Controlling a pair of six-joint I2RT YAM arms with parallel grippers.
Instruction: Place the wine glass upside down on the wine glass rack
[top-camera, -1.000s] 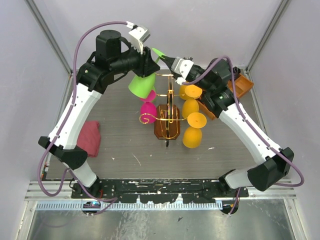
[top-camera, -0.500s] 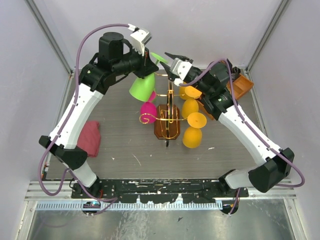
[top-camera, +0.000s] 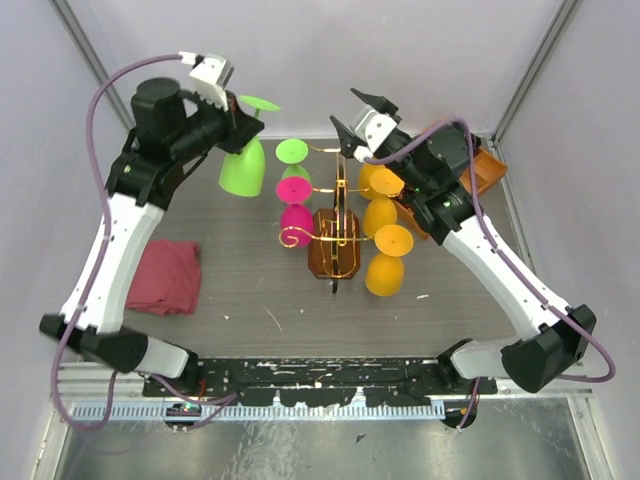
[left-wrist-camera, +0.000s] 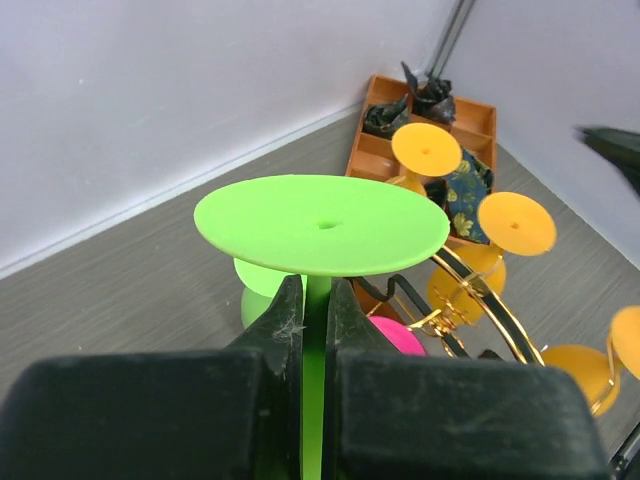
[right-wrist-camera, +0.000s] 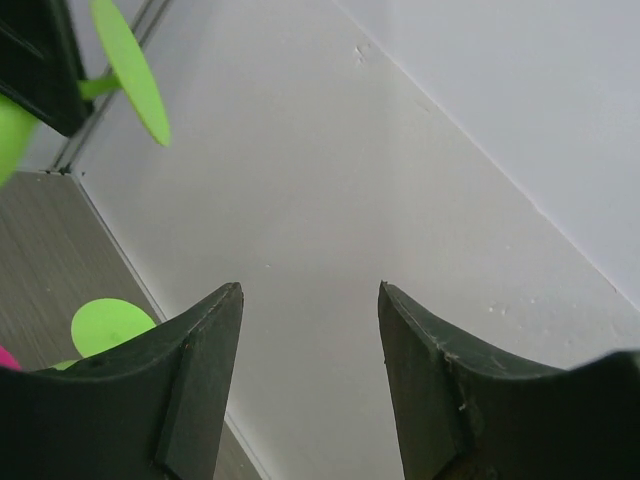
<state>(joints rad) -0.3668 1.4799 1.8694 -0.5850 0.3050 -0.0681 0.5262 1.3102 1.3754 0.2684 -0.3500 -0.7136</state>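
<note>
One glass in play: the green wine glass (top-camera: 241, 165) hangs in the air, foot up and bowl down, off the left rear of the rack and clear of its wires.
Grip: the left tool (left-wrist-camera: 316, 310) is clenched on the stem just under the foot disc; the left wrist view shows both fingers pressed against it.
What just changed: a second ago both tools met at this glass beside the top of the rack. Since then the left one has closed on the stem, the other has let go, and the left arm has swung the glass away to the left.
Right tool (right-wrist-camera: 310, 300): released, jaws apart with only the wall between them, raised behind the rack's top.
Wine glass rack (top-camera: 340, 200): gold wire stand on its dark base, mid-worktop. A pink glass (top-camera: 297, 220) hangs on its left, orange glasses (top-camera: 385, 265) on its right, and a second green foot (top-camera: 292, 151) shows above the pink one.
Meaning for the task: the handover looks finished and the glass is already inverted, but it is not yet hung. It likely has to travel back to a free curled arm, foot sliding in over the wire.
Risk: hung neighbours sit close together, so a nudge seems possible.
Further out: compartment tray (top-camera: 485, 170) at right rear, red cloth (top-camera: 165, 275) on the worktop (top-camera: 250, 290) at left.
</note>
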